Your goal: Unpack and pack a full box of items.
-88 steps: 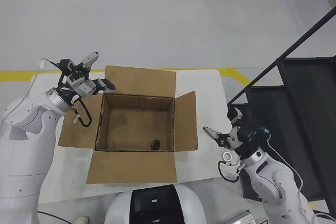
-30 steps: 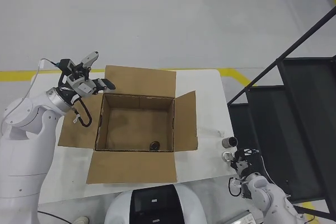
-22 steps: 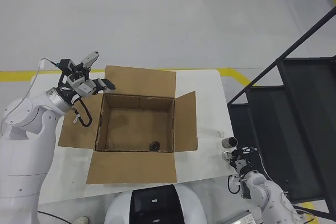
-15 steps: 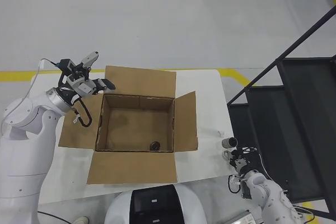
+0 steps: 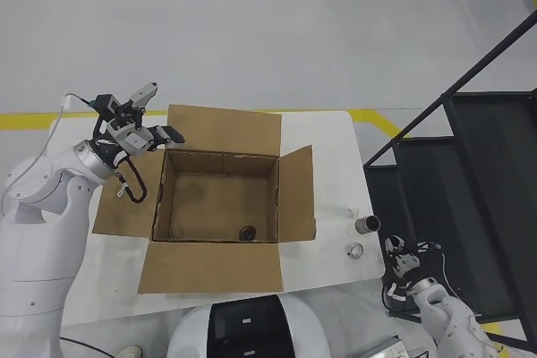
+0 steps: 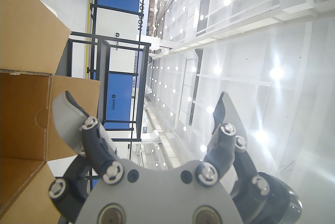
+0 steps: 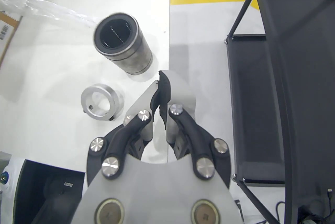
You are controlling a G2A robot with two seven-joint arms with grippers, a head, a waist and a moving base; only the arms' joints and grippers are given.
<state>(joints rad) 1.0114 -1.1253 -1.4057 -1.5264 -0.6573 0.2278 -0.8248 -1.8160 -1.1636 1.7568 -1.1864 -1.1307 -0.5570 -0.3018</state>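
An open cardboard box (image 5: 217,208) stands in the middle of the white table (image 5: 331,152), with one small dark item (image 5: 248,233) on its floor near the front wall. A dark metal cylinder (image 5: 369,222) (image 7: 123,44) and a silver ring (image 5: 355,251) (image 7: 102,102) lie close together near the table's right edge. My right gripper (image 5: 395,248) (image 7: 162,86) hovers just off that edge beside the ring, shut and holding nothing. My left gripper (image 5: 152,112) (image 6: 144,107) is raised by the box's back left corner, open and holding nothing, next to a box flap (image 6: 23,104).
A black metal rack (image 5: 483,179) stands close to the table's right side. A yellow line (image 5: 376,116) runs across the floor behind the table. A strip of clear plastic (image 7: 52,11) lies on the table between the box and the cylinder.
My right arm left the box's right flap and drew back past the table's right edge. The cylinder and then the silver ring now lie on the table. The left arm kept still.
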